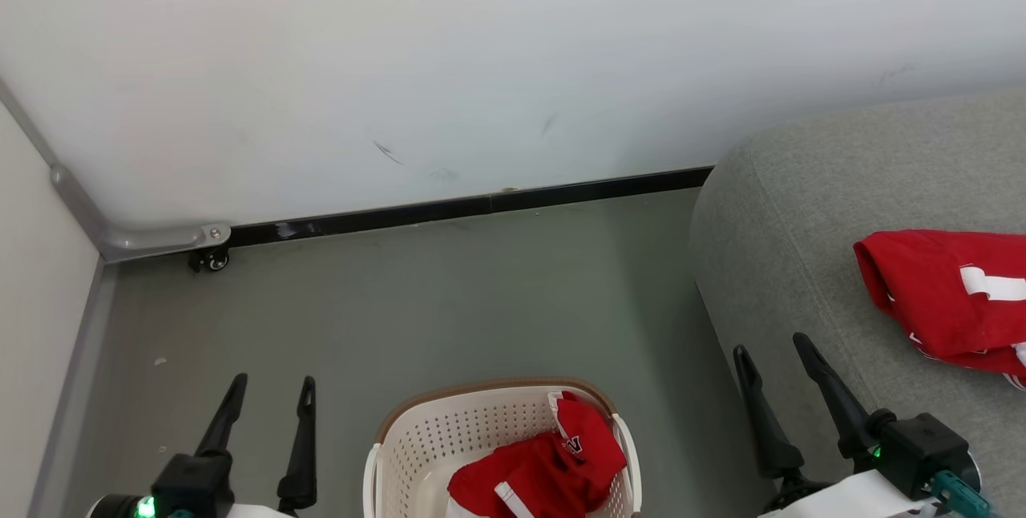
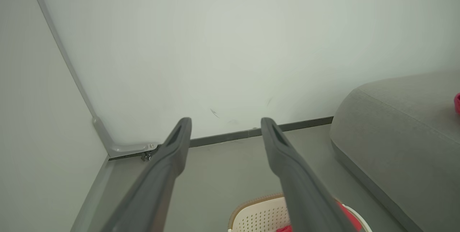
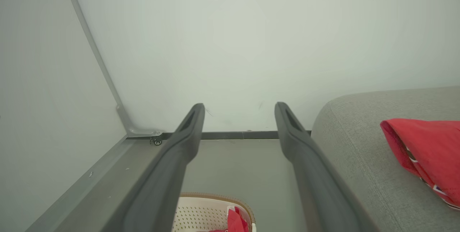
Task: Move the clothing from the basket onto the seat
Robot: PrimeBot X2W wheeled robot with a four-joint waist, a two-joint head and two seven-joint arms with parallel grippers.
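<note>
The cream basket [image 1: 417, 442] with a brown rim sits on the floor at the bottom centre, and red clothing [image 1: 545, 470] with white trim lies crumpled in its right half. Another red garment [image 1: 946, 293] lies on the grey seat [image 1: 801, 221] at the right. My left gripper [image 1: 272, 390] hangs open to the left of the basket, nothing between its fingers. My right gripper [image 1: 773, 354] is open too, over the seat's front left edge. The left wrist view catches the basket [image 2: 258, 214] below its own open gripper [image 2: 226, 122]. The right wrist view holds its open gripper [image 3: 239, 108], basket [image 3: 201, 210] and seat garment [image 3: 427, 149].
A white wall [image 1: 481, 61] with a dark baseboard [image 1: 481, 205] closes off the back. A side panel with a grey bracket and small caster [image 1: 210, 259] stands at the left. Grey floor [image 1: 449, 293] lies between wall, basket and seat.
</note>
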